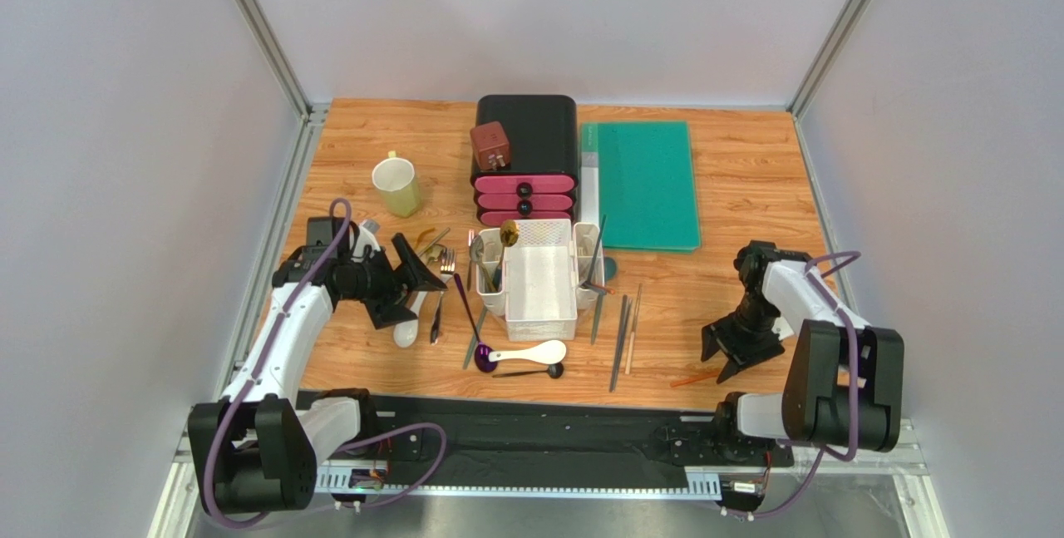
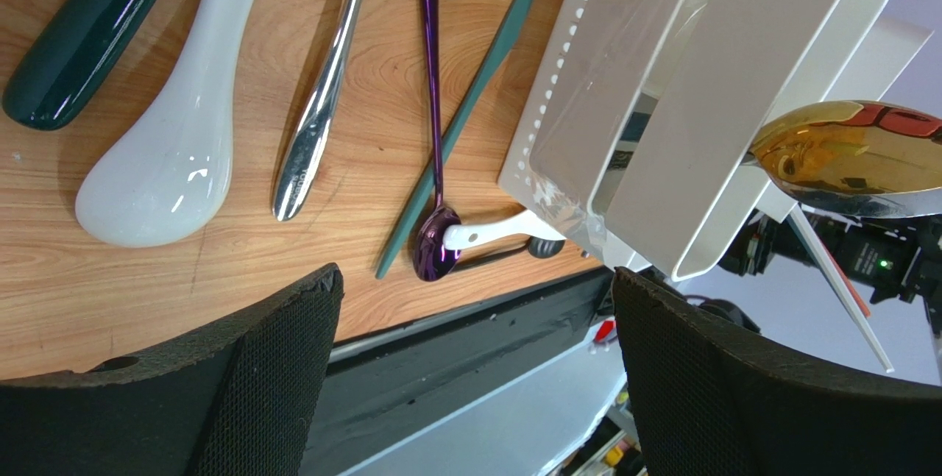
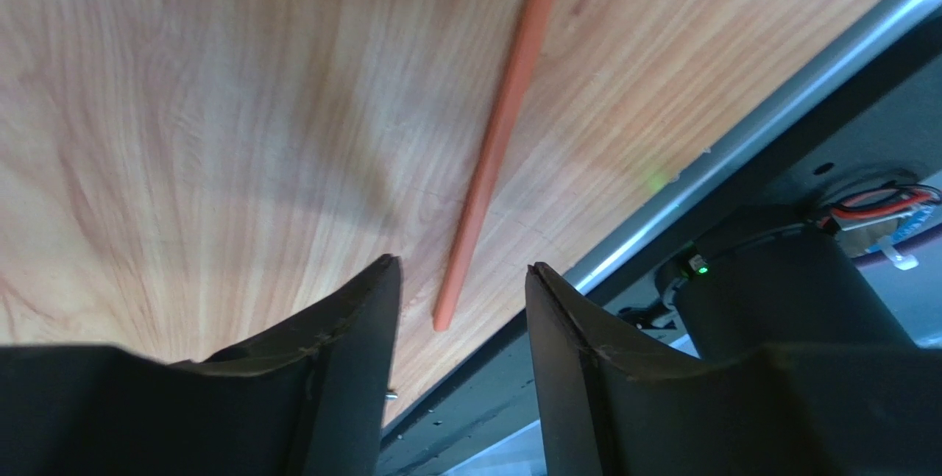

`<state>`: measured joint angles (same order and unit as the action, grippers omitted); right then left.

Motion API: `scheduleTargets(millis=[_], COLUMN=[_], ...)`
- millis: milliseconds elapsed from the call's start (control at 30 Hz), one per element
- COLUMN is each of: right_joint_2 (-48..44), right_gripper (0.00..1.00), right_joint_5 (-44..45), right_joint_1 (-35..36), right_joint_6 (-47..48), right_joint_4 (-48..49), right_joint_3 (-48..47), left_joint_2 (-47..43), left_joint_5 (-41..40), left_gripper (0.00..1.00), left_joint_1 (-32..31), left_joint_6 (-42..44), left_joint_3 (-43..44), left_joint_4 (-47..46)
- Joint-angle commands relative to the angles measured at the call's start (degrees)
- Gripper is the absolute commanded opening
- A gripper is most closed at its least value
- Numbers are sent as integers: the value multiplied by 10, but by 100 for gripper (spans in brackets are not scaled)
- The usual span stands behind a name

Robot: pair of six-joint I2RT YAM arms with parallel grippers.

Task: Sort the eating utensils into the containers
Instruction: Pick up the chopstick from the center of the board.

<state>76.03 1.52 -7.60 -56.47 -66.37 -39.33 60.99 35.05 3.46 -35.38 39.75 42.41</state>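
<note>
Utensils on a wooden desk (image 2: 133, 277) beside a white translucent plastic caddy (image 2: 619, 79).
Left to right: glossy dark green handle (image 2: 83, 40), white ceramic soup spoon (image 2: 177, 145), silver metal handle (image 2: 321, 112), slim purple metal spoon (image 2: 430, 90), flat teal stick (image 2: 464, 128); a shiny gold spoon bowl (image 2: 851, 151) past the caddy. Black end effector (image 2: 475, 288) fingers (image 2: 221, 388) spread wide.

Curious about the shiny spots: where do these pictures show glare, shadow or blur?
Left wrist view: bright glare on the white ceramic spoon and mirror-like reflections in the gold spoon; right wrist view: a soft shadow on the wooden table left of the orange chopstick; top view: even light, only faint shadows.
</note>
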Motion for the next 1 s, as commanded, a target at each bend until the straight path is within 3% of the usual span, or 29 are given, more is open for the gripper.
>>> scheduleTargets(millis=[0,533,700,967], right_joint_2=[30,75,46,-15], right_gripper=[48,47,37,37], right_joint_5=[-6,-5,-6,-2], right_joint_1=[-2,-2,-3,-3], right_joint_6=[-19,12,4,-8], right_joint_4=[38,44,75,106], right_joint_3=[-5,6,47,77], left_joint_2=[2,-12,-26,-39], left_joint_5=[-2,-18,-26,-26], left_gripper=[96,96,96,96], left_joint_1=[1,8,7,8], left_joint_6=[19,7,5,9], left_joint_3=[25,25,25,26], left_joint_4=[-8,-2,6,16])
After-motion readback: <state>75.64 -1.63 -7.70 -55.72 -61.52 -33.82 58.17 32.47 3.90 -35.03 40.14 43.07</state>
